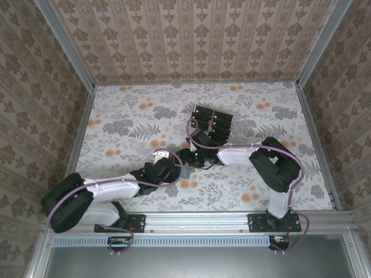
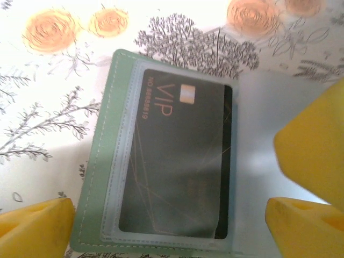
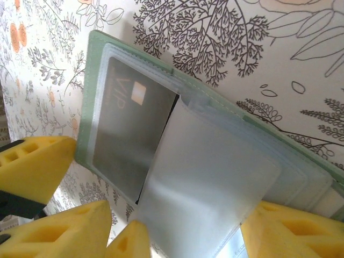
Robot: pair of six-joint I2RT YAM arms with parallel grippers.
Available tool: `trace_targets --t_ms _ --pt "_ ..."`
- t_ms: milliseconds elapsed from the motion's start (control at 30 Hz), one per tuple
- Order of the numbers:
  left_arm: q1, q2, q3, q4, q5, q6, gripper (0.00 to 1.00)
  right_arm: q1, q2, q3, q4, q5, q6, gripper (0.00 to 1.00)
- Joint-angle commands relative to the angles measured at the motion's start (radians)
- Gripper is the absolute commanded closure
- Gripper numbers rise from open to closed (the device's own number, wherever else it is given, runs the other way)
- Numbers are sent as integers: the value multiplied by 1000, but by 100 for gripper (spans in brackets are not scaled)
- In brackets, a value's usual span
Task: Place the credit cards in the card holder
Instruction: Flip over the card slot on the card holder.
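Top external: the spare credit cards (image 1: 211, 121) lie stacked just above centre of frame on the flowered surface (image 1: 127, 116). The left gripper (image 1: 168, 165) and right gripper (image 1: 188, 155) meet just below them, the right one nearer the stack and probably better placed to fetch the next card.

Left wrist: the card holder (image 2: 102, 161) lies mid-frame with one credit card (image 2: 177, 161) sleeved inside, its long axis running top to bottom. The left gripper's (image 2: 169, 215) fingers stand fully apart at the lower corners, holding nothing.

Right wrist: the card holder (image 3: 88, 97) lies open. A clear sleeve (image 3: 209, 177) sits between the right gripper's (image 3: 193, 223) partly spread fingers. They do not grip it.
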Motion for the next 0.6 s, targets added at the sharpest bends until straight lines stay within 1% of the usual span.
trace_targets --t_ms 0,167,333,567 --pt "12 -78 0 -64 -45 -9 0 9 31 12 -6 -23 18 34" --pt "61 -187 2 -148 -70 -36 0 8 22 30 -9 -36 18 34" --pt "131 -274 17 -247 -91 -77 0 14 6 59 -22 -45 19 34" --pt "198 -331 22 -274 -51 -82 0 41 51 162 -69 -51 9 34"
